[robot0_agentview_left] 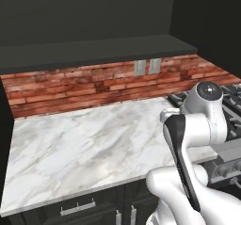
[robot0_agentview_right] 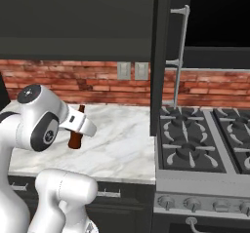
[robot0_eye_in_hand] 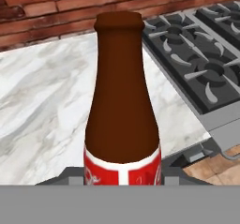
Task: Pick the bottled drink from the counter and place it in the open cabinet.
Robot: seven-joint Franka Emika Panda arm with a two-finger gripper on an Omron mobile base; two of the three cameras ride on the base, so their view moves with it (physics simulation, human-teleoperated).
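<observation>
The bottled drink (robot0_eye_in_hand: 122,101), dark brown with a red label, stands upright right in front of the hand camera. Grey finger parts hug both sides of its label, so my gripper (robot0_eye_in_hand: 123,178) looks shut on it. From the right base camera the bottled drink (robot0_agentview_right: 75,138) sits low over the marble counter (robot0_agentview_right: 122,144), half hidden behind my gripper. The open cabinet (robot0_agentview_right: 219,17) shows as a dark grey hollow up to the left, and its door (robot0_agentview_right: 161,56) stands edge-on with a long silver handle.
A gas stove (robot0_agentview_right: 205,139) adjoins the counter on the right, its burners close behind the bottle in the hand view. A red brick wall with two outlets (robot0_agentview_right: 132,71) backs the counter. An open dark cabinet hangs overhead. Black drawer fronts (robot0_agentview_left: 77,207) lie below.
</observation>
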